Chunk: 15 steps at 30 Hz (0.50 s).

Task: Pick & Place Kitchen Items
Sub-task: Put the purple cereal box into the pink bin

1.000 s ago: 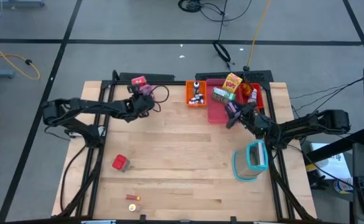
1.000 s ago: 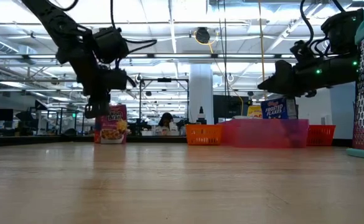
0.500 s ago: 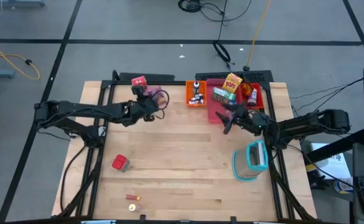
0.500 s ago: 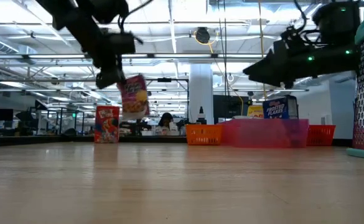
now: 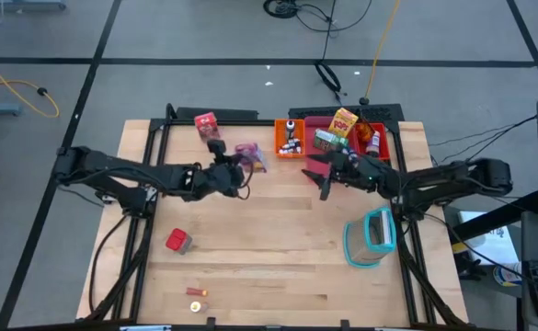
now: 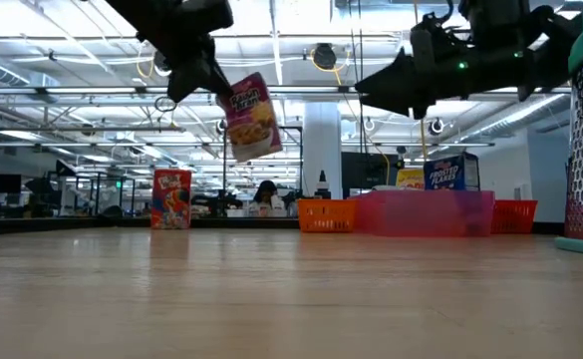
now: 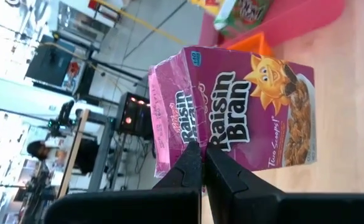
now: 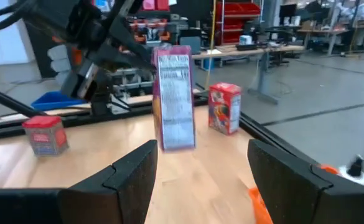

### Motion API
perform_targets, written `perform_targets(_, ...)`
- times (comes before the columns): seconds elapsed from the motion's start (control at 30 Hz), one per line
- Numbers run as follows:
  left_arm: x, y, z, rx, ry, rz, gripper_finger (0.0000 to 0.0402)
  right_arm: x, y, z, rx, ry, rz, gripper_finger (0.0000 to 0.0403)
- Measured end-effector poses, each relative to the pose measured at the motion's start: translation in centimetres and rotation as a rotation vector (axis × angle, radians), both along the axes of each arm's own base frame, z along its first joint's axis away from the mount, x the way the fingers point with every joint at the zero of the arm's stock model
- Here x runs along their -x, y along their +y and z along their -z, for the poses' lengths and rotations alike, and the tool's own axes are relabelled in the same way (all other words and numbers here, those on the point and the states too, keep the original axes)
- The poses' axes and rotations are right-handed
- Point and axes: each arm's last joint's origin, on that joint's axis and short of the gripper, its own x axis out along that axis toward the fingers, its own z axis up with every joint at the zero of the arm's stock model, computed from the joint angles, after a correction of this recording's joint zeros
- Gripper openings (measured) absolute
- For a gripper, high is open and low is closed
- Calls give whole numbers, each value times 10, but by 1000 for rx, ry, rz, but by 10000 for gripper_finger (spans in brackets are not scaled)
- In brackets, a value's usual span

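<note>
The left end effector is pinching the Raisin Bran carton between closed fingers, holding it above the table toward 12 o'clock. The right end effector, fingers spread wide and empty, is hovering at 3 o'clock of it.

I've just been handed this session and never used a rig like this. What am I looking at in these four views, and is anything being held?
Two dark robot arms work at a wooden table. The high view looks straight down, the low view looks level across the tabletop, and each wrist view looks out past that arm's own fingers.

The left gripper is shut on a pink Raisin Bran box, lifted clear of the table. The right gripper is open and holds nothing, facing that box.

At the far edge sit an orange tray, a pink tray with cartons and a red tray. A red carton stands far left, a red cube nearer, and a teal-rimmed container at right.
</note>
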Motion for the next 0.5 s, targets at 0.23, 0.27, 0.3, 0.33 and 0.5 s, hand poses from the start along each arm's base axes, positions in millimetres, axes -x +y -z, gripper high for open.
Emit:
perform_targets(0.23,-21,-9,5,-2,-13,26,0,-23,-2,-1,-10,25,-65,242)
perform_targets(0.27,-23,-9,6,-2,-5,23,0,-26,-2,-1,-11,26,-78,242)
perform_targets(0.3,-27,-10,8,-2,3,25,0,-29,-3,0,-12,32,-81,242)
perform_targets(0.33,-30,-11,9,-2,7,28,0,-32,-3,1,-14,39,-82,242)
perform_targets(0.5,-46,-17,11,-3,15,45,0,-48,-4,1,-14,52,-95,242)
